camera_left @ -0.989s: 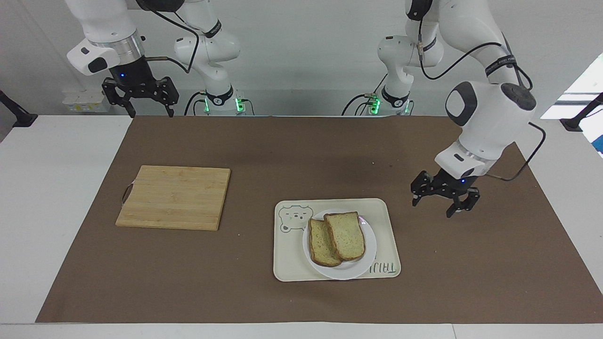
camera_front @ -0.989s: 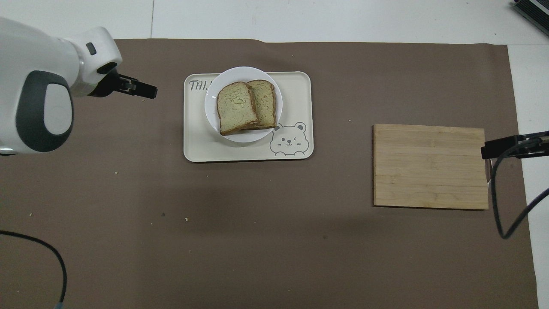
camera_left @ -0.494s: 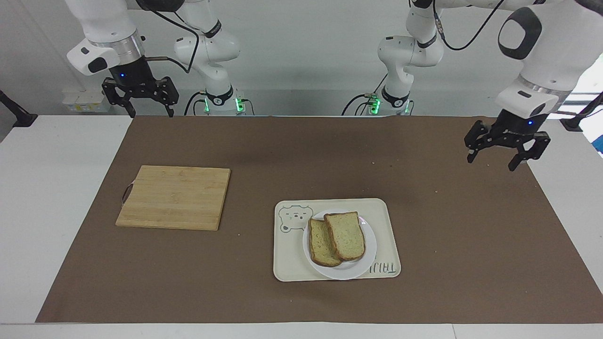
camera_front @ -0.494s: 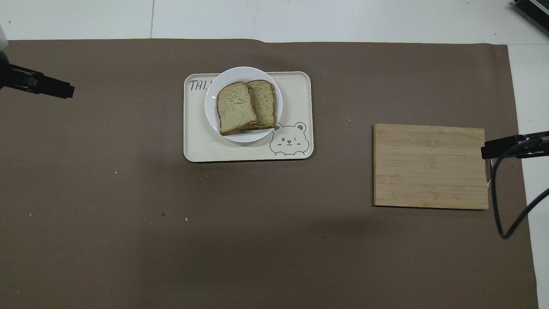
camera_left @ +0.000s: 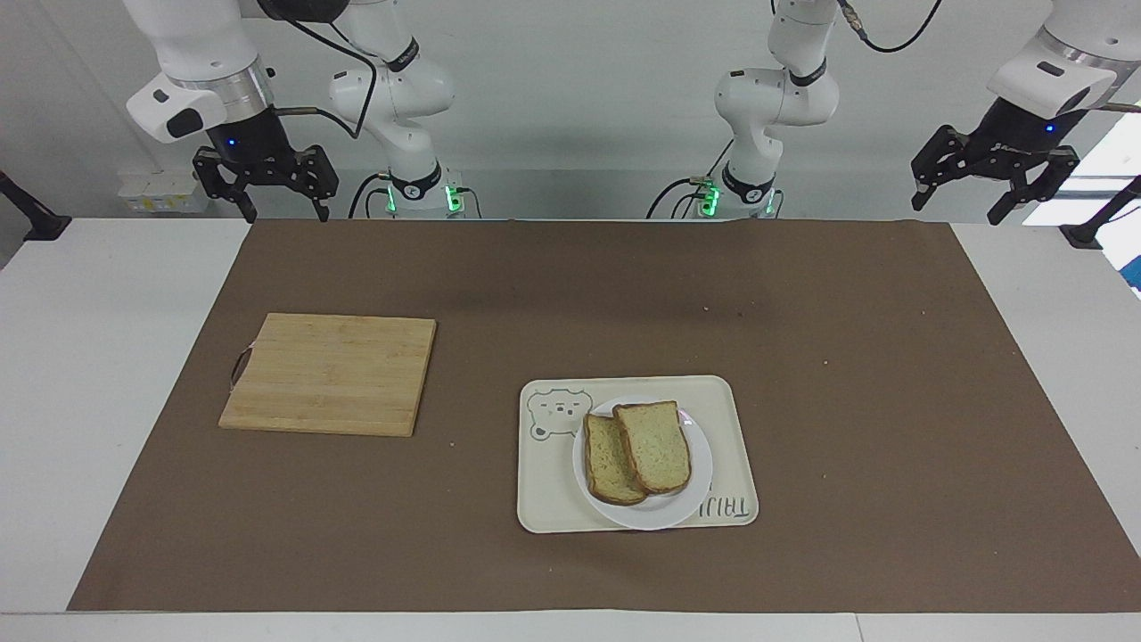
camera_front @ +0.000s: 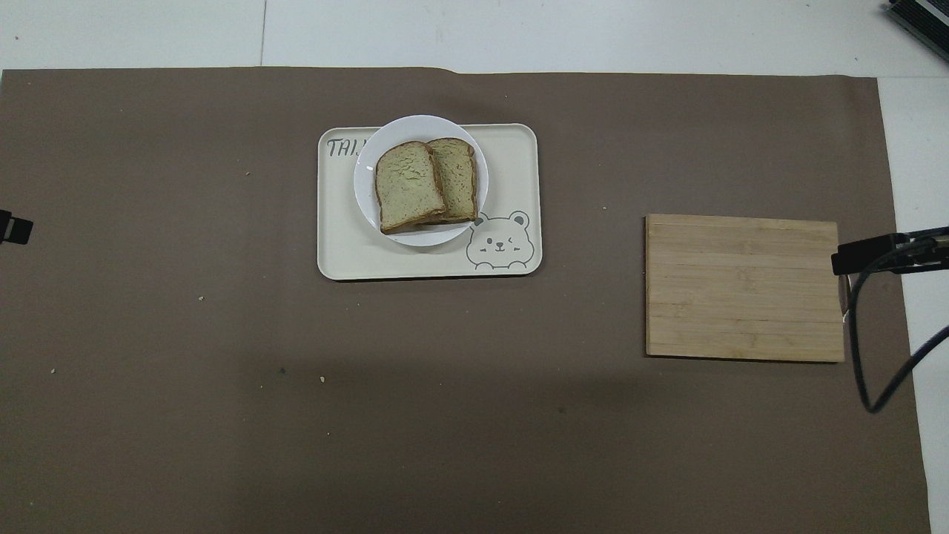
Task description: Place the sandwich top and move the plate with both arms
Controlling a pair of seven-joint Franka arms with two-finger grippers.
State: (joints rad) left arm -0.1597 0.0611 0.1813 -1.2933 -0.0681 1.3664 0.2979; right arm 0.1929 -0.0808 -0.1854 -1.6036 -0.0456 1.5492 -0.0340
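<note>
The sandwich top (camera_left: 653, 446) (camera_front: 408, 185), a squarish slice with a dark crust, lies on the white plate (camera_left: 701, 459) (camera_front: 422, 123), leaning over a smaller, rounder slice (camera_left: 606, 473) (camera_front: 458, 174). The plate rests on a cream tray. My left gripper (camera_left: 958, 212) (camera_front: 15, 228) hangs open and empty, high over the mat's side at the left arm's end, well away from the plate. My right gripper (camera_left: 285, 217) (camera_front: 860, 259) waits open and empty, raised over the mat's side at the right arm's end.
The cream tray (camera_left: 553, 486) (camera_front: 511, 170) with a bear drawing sits on a brown mat (camera_left: 847, 401). A bamboo cutting board (camera_left: 330, 373) (camera_front: 744, 288) lies toward the right arm's end, nearer to the robots than the tray.
The left arm has lifted away from beside the tray and swung back toward the robots' edge of the table, gripper open throughout. The right arm, the bread and the plate have stayed still.
</note>
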